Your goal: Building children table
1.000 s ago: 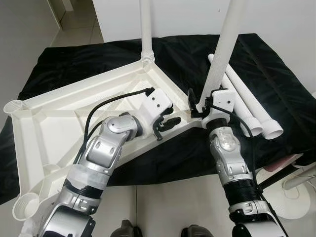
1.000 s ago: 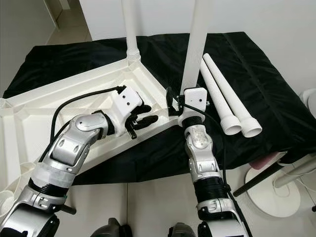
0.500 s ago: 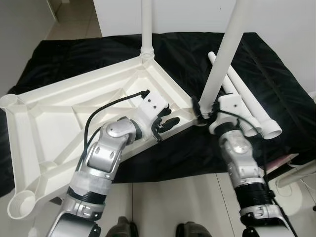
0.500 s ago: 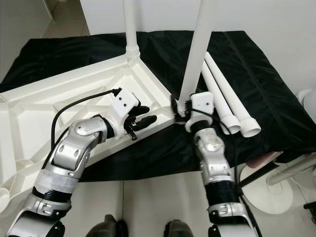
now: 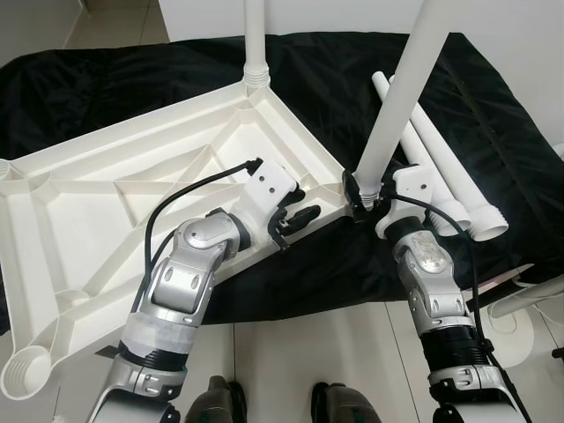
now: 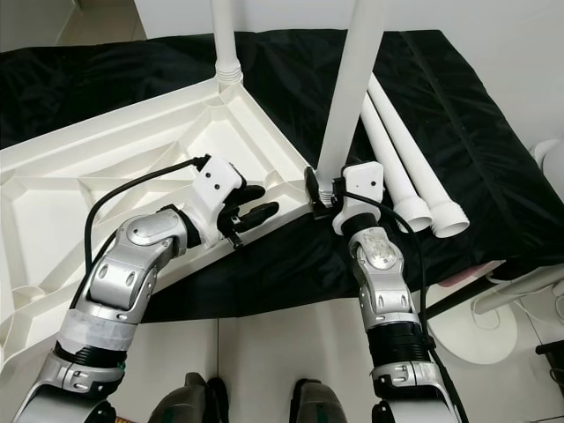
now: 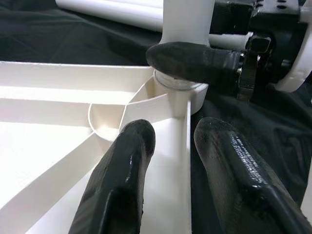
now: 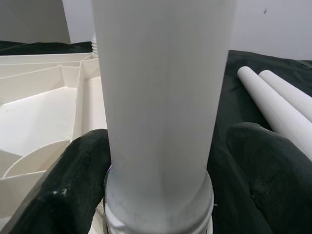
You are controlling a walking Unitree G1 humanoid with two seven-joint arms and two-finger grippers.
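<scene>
The white plastic tabletop (image 5: 132, 211) lies upside down on a black cloth (image 5: 493, 132), ribs facing up. My right gripper (image 8: 161, 195) is open around the base of a white table leg (image 5: 401, 97), which stands in the tabletop's near right corner socket (image 7: 183, 87) and leans slightly away from the tabletop. My fingers (image 8: 63, 190) stand on both sides of it, with a gap between the leg and the right finger. My left gripper (image 7: 170, 161) rests at the tabletop's near edge just beside that corner, its two fingers (image 7: 122, 165) slightly apart and straddling the tabletop's rim without clamping it. A second leg (image 5: 255, 40) stands upright in the tabletop's far corner. Two loose legs (image 5: 441, 176) lie side by side on the cloth, just beyond the near right corner.
</scene>
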